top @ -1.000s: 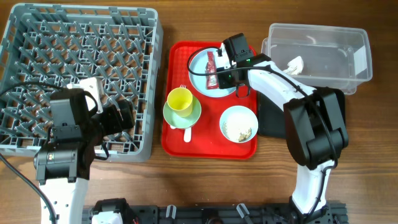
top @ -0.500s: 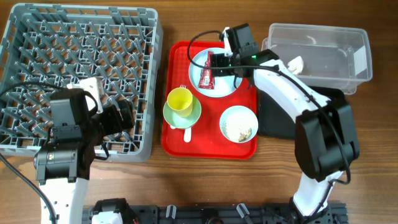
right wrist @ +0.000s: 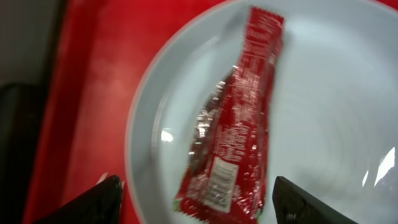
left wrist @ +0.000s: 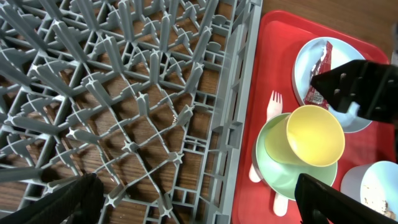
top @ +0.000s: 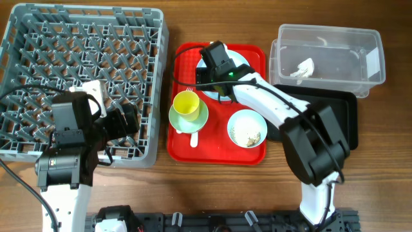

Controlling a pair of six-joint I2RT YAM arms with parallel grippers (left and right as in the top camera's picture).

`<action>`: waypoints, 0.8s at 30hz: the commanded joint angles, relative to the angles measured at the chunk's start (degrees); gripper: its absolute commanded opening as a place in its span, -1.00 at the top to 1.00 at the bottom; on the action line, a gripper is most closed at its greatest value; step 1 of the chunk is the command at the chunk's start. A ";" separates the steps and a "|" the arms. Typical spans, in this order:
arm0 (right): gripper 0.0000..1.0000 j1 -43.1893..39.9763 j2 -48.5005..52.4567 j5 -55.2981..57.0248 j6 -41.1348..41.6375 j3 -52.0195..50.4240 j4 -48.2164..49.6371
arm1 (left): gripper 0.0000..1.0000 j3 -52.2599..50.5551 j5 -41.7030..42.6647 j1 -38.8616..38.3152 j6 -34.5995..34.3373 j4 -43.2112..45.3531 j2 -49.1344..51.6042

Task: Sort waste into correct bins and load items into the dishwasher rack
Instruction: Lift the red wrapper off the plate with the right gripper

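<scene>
Wood-grain bench, seen from above and from both wrists. No writing is legible: the red printed wrapper carries white print and a pale panel at one end, all too blurred to read. It lies flat on the pale blue-white plate, which sits at the far end of the red tray in the middle of the bench. The right jaws hang over it, spread, one tip on each side of the wrapper's panel end, pinching nothing. The right arm reaches in from the near right. From above it hides the wrapper and most of the plate, while the right wrist view shows the wrapper whole and the left wrist view shows part of it. On the same tray the yellow cup stands in the pale green saucer-bowl. The white fork and the spoon project from under that saucer-bowl. The white bowl holds the food scraps. The dishwasher rack fills the far-left corner, and the left jaws hover spread over its near edge, holding nothing. Only the overhead view shows the clear tub at the far-right corner with the crumpled napkin inside. The black tray lies just nearward of it, partly behind the right arm.
</scene>
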 commanded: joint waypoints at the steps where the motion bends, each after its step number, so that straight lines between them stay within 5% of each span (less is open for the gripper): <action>1: -0.57 -0.39 3.41 3.56 4.33 0.57 0.39 | -1.00 1.18 0.52 -0.24 1.09 0.09 -0.15; 11: -0.41 -0.39 4.52 3.63 4.31 0.20 -0.39 | -1.00 1.18 0.52 -0.24 1.09 -0.28 -0.15; 15: -0.05 -0.39 4.52 4.46 4.26 0.20 -1.46 | -1.00 1.18 0.52 -0.24 1.09 -0.31 -0.15; 18: 0.41 -0.52 4.48 4.46 4.28 0.20 -2.29 | -1.00 1.18 0.52 -0.24 1.09 -0.33 -0.15; 24: 0.91 -1.11 2.67 4.83 3.17 0.37 -4.04 | -1.00 1.18 0.52 -0.24 1.09 -0.31 -0.15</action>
